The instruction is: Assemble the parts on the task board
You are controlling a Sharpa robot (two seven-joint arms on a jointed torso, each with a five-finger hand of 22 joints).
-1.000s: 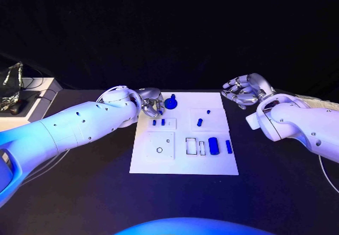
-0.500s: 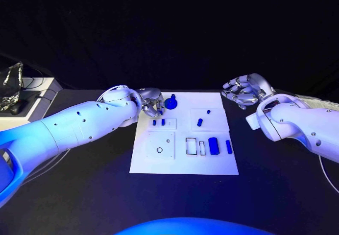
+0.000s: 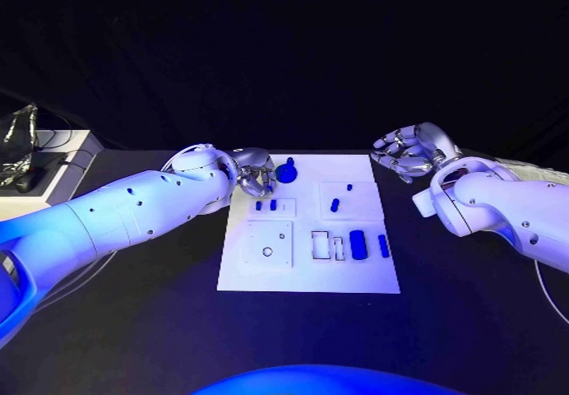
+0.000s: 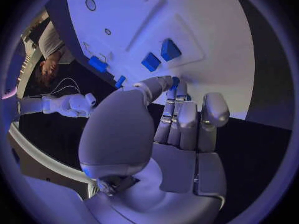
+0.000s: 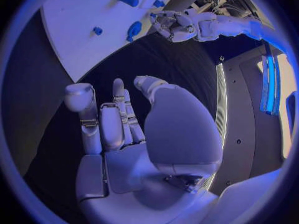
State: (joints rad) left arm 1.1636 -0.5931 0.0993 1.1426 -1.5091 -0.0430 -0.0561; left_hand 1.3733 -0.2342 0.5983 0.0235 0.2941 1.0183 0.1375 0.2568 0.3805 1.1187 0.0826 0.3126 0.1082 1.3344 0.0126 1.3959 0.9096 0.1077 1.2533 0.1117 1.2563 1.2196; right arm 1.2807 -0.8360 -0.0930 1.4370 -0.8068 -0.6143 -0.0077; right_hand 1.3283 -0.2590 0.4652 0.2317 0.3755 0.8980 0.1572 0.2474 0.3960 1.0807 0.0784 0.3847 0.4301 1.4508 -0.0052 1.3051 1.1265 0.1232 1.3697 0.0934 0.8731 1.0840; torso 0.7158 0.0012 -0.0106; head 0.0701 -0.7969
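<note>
Task board (image 3: 311,280) lay flat mid-bench on the black bench (image 3: 142,329), white, long side running away from the robot

Left hand (image 3: 254,174) sat at the board's far-left corner, fingers curled down over the edge; blue bit seen at its fingertips (image 4: 176,82) in the left wrist view, but couldn't tell whether pinched or only touched, so grasp unclear

Round blue part (image 3: 286,173) stood on the board just beside that hand, thin blue stub rising behind it

Two small blue parts (image 3: 265,206) stood side by side in the far-left recessed panel, near the left hand; same pair seen as two blue blocks (image 4: 160,56) just past the fingertips

Far-right panel carried an oblong blue part (image 3: 335,206) and a tiny blue dot (image 3: 349,188) beyond it

Near-left panel showed a small ring mark (image 3: 267,252) plus a smaller hole

Near-right area: outlined slots (image 3: 321,245), then a thick blue part (image 3: 358,245), then a thinner blue part (image 3: 384,246) close to the right edge, all lying parallel

Right hand (image 3: 409,152) hung off the board past its far-right corner, well apart from every part, fingers curled in toward the palm, gripping nothing; right wrist view confirmed bare palm (image 5: 127,149)

Grey box with cables (image 3: 35,169) sat at the bench's far-left edge
</note>
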